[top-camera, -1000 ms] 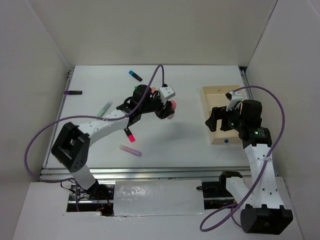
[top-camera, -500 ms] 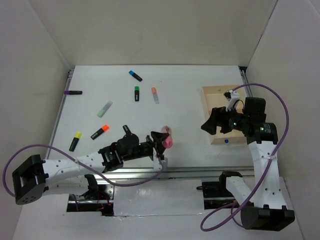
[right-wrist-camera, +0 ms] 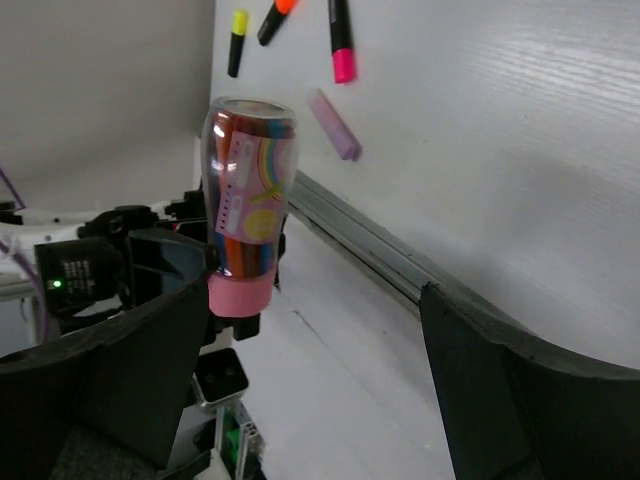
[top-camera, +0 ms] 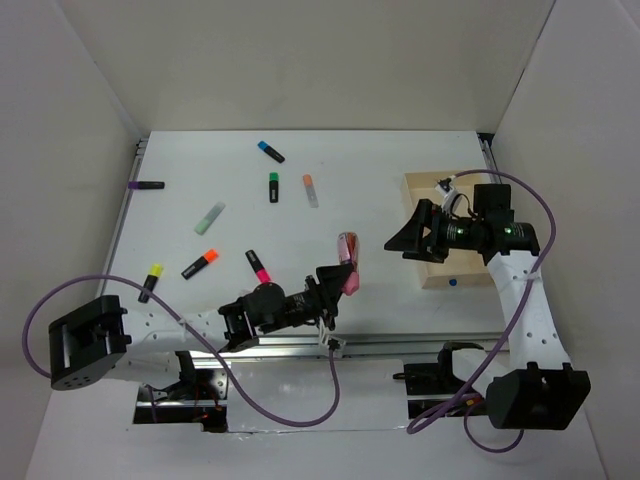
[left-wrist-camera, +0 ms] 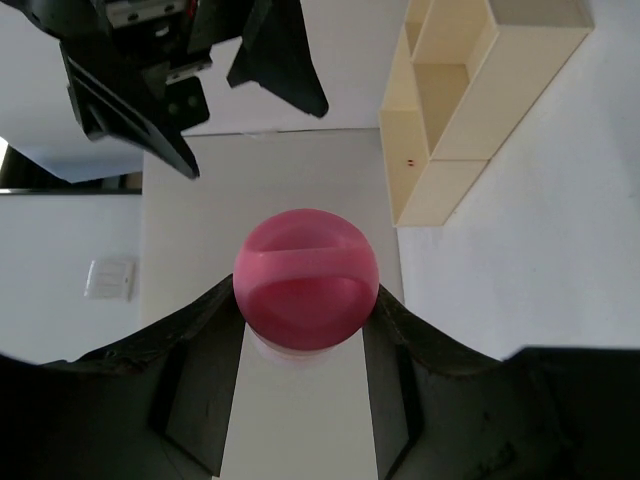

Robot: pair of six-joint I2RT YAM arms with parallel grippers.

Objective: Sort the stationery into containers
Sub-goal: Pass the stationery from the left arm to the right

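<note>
Above the near middle of the white table (top-camera: pixel 380 170), pinched near its cap between the fingers of the left gripper (top-camera: pixel 336 282): a clear plastic tube with a pink cap (top-camera: pixel 348 258), coloured contents inside. Raised off the surface and tilted, far end pointing toward the back of the table, probably as an offer for a handover. Opposite, hovering at the light tan wooden compartment tray (top-camera: pixel 432 185): right gripper (top-camera: pixel 408 240), fingers spread wide around nothing, aimed at the tube, likely positioned to receive it because nearer the compartments. Scattered across the table's left half, well apart from the tray: short highlighters (top-camera: pixel 273 186), not yet sorted.
</note>
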